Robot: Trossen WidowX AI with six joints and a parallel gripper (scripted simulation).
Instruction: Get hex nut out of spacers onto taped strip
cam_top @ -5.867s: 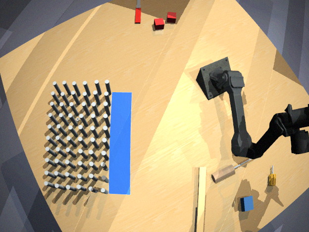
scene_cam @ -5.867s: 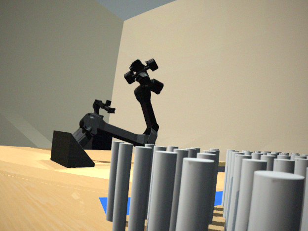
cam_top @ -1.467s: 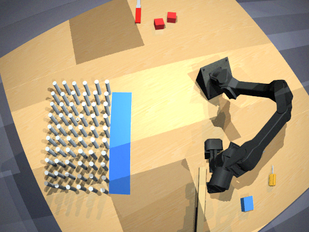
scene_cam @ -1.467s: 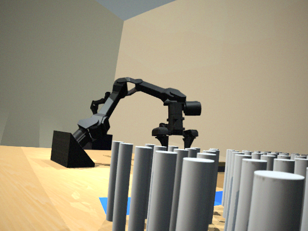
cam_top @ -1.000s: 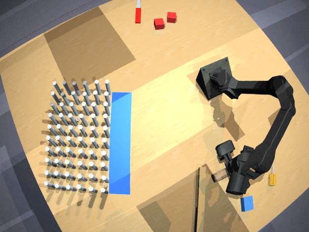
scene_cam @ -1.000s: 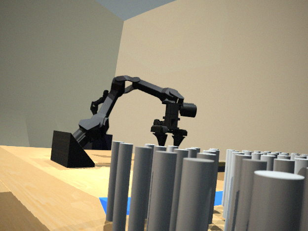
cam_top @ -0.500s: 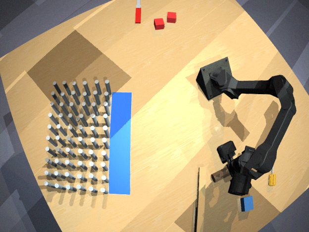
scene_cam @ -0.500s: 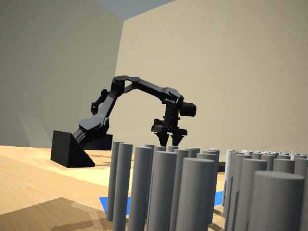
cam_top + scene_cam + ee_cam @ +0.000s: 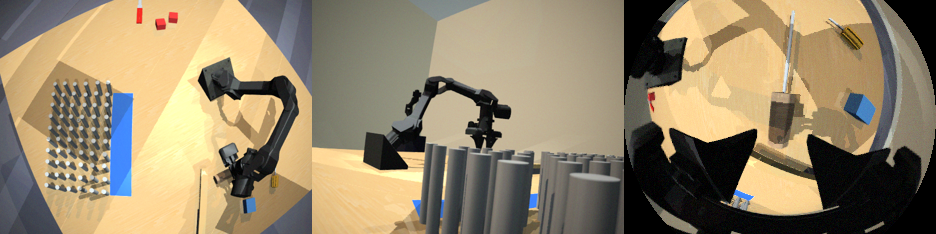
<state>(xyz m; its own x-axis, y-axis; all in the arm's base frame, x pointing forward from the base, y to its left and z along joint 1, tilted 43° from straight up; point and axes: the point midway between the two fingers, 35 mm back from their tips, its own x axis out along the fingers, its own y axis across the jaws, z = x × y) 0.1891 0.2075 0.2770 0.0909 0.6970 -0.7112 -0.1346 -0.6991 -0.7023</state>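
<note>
The small grey metal hex nut [image 9: 78,120] lay deep among the upright grey metal spacers [image 9: 93,116] [image 9: 509,191] [image 9: 738,202], towards the table's left edge in my top view. The flat blue taped strip [image 9: 121,144] [image 9: 533,200] [image 9: 744,195] ran along the field's right edge, its goal.

I had the black parallel-jaw gripper [image 9: 233,171] [image 9: 485,147] [image 9: 782,136] pointing down near the table's lower right edge, jaws partly open and holding nothing. I judged it was lined up so its fingers could close across the brown cylindrical handle [image 9: 219,178] [image 9: 782,120] of a tool with a thin metal shaft, which would reach where fingers could not.

From above, the arm hid that shaft; the spacers masked the table beneath the fingertips in the exterior view. I couldn't tell whether the shaft's far end was hooked.
</note>
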